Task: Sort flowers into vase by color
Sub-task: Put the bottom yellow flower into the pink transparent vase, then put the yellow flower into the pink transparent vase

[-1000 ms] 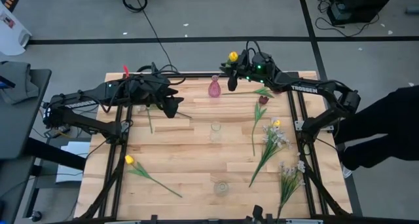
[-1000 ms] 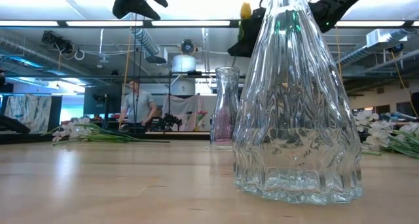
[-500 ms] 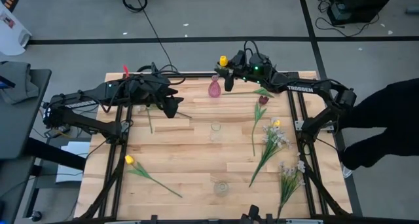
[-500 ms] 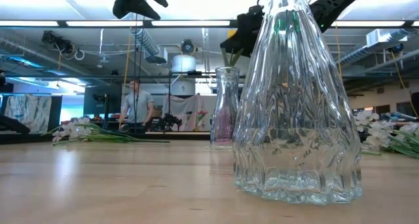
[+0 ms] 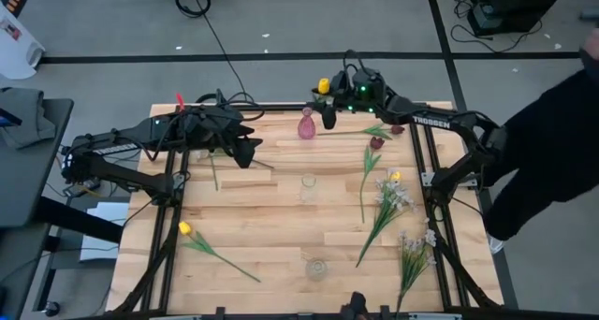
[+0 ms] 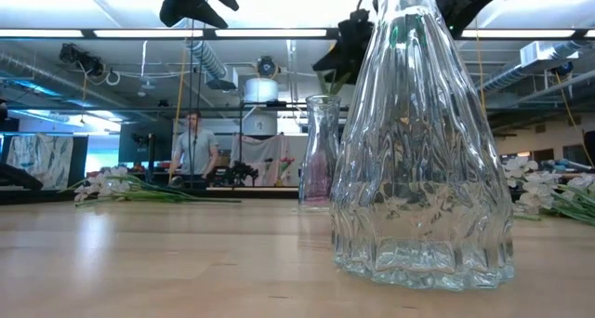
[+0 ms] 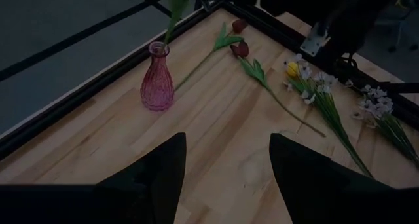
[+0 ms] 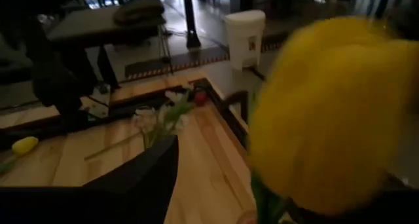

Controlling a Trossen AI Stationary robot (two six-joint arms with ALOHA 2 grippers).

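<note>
The right end effector (image 5: 329, 103), fingers spreading, is hovering over the small pink glass vase (image 5: 307, 125) at the tabletop's far edge with the yellow artificial tulip (image 5: 324, 84), light and floppy, best gripped mid-stem.

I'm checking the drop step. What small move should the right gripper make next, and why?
Probably lift straight up and clear. The right gripper sits beside the pink vase, fingers apart, and the yellow tulip stem already reaches the vase mouth.

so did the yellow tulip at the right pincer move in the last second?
Yes. The yellow tulip shifted slightly left, toward the pink vase, with the right pincer.
</note>
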